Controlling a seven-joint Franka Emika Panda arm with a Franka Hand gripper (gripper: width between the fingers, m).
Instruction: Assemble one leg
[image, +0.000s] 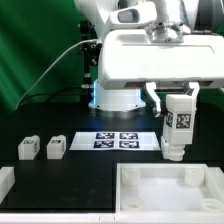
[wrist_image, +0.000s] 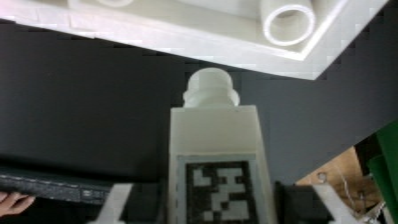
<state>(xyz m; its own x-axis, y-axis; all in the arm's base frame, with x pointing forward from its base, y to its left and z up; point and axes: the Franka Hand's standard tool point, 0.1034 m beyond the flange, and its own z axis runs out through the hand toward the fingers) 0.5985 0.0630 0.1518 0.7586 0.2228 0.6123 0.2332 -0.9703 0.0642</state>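
One leg (image: 177, 128) is clamped in the claw (image: 177, 103), near the tray-like panel (image: 150, 168). No socket is entered yet, so inserting it is judged still to be done.

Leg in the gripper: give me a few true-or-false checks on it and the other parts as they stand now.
1. The gripper is shut on a leg, held upright. True.
2. That leg is already seated in the tray. False: in the wrist view, bare table shows between the leg's tip and the tray's rim.
3. Two other legs sit on the table toward the exterior view's left. True.
4. The marker board lies on the tray. False: it lies on the table, apart from the tray.
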